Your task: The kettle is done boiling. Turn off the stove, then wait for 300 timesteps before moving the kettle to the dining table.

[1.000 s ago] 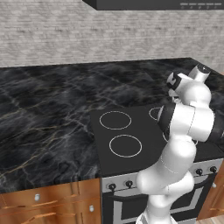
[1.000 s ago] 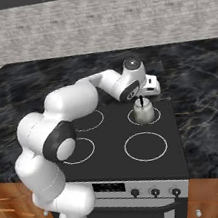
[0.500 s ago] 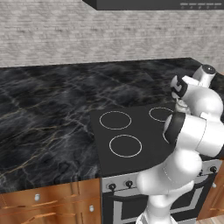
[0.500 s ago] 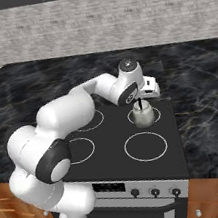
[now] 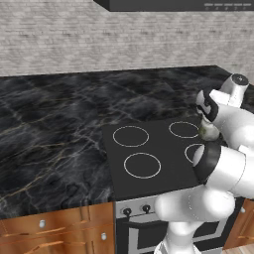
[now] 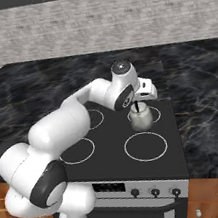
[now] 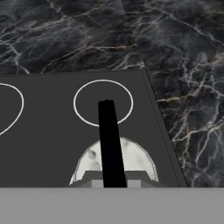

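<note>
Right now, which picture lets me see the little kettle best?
The right base view is best: the whole kettle shows there, pale and round, hanging under the gripper, which is shut on its black handle over the stove. The hand view looks down on its top with the handle across it. In the left base view the arm hides part of it.

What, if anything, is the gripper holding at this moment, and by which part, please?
The gripper holds the kettle by its thin black arched handle; the jaws are closed on the top of the handle, above the stove.
</note>
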You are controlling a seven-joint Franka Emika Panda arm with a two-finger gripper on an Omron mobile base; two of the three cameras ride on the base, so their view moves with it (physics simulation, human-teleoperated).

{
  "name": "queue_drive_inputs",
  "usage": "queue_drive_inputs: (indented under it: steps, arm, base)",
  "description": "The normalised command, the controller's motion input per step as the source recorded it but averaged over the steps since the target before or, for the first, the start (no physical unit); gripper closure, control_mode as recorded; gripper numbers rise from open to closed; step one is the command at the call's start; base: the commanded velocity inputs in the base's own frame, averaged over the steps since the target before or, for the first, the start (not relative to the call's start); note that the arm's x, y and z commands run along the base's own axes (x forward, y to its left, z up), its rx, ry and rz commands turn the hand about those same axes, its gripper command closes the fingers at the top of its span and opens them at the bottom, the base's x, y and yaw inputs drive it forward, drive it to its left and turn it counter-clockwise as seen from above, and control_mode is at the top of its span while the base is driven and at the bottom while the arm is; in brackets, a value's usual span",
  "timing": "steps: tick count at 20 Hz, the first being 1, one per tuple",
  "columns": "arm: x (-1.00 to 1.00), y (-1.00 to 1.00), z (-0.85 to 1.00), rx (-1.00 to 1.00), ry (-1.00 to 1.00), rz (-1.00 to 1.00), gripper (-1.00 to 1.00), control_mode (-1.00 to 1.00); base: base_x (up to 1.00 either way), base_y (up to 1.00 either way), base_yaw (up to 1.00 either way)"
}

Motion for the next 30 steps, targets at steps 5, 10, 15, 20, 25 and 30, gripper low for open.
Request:
queue_drive_inputs:
  steps: [5, 10, 15, 20, 25, 30]
  arm:
    - [0.00, 0.02, 0.01, 0.00, 0.00, 0.00, 1.00, -1.00]
    - [0.00, 0.00, 0.00, 0.00, 0.00, 0.00, 1.00, 1.00]
    - [0.00, 0.00, 0.00, 0.00, 0.00, 0.00, 1.00, 1.00]
    - [0.00, 0.00, 0.00, 0.00, 0.00, 0.00, 1.00, 1.00]
    - [0.00, 0.00, 0.00, 0.00, 0.00, 0.00, 1.00, 1.00]
    - [0.00, 0.00, 0.00, 0.00, 0.00, 0.00, 1.00, 1.00]
  base:
    - [0.00, 0.00, 0.00]
    - [-0.17, 0.15, 0.00]
    - [-0.10, 0.56, 0.00]
    - [-0.13, 0.68, 0.00]
    - [-0.20, 0.75, 0.00]
    - [-0.26, 0.81, 0.00]
